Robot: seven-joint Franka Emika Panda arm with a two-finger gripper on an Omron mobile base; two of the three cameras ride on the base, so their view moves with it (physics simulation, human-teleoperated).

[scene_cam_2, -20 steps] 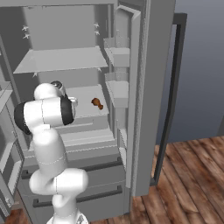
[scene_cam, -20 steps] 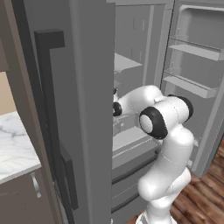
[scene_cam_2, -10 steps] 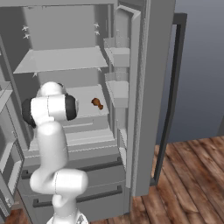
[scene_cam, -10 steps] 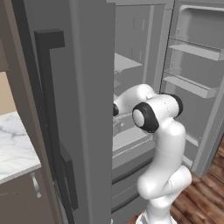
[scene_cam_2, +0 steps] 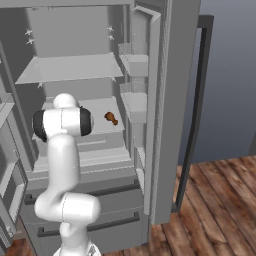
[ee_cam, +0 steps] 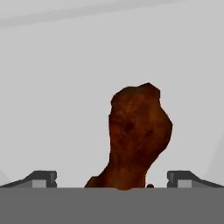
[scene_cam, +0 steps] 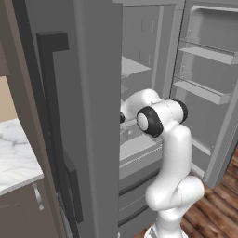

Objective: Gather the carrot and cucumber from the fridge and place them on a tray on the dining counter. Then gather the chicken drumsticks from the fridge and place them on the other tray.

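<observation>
Since the earlier frame the arm's elbow has swung further toward the fridge interior, carrying the hand deeper over the shelf. The claw (ee_cam: 112, 181) is spread wide, its tips flanking a chicken drumstick (ee_cam: 136, 135) without touching it, apparently aligned for a grasp. Another drumstick lies near the right edge of the middle shelf (scene_cam_2: 100, 127). Beyond, door bins (scene_cam_2: 134, 102) crowd the right side.

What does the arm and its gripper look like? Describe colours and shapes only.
The arm is glossy white, built of rounded tubular links, with black rings and a grey round cap at the joints. The gripper ends in two small dark grey, wedge-shaped fingertips with lighter faces. No cables or markings are visible.
</observation>
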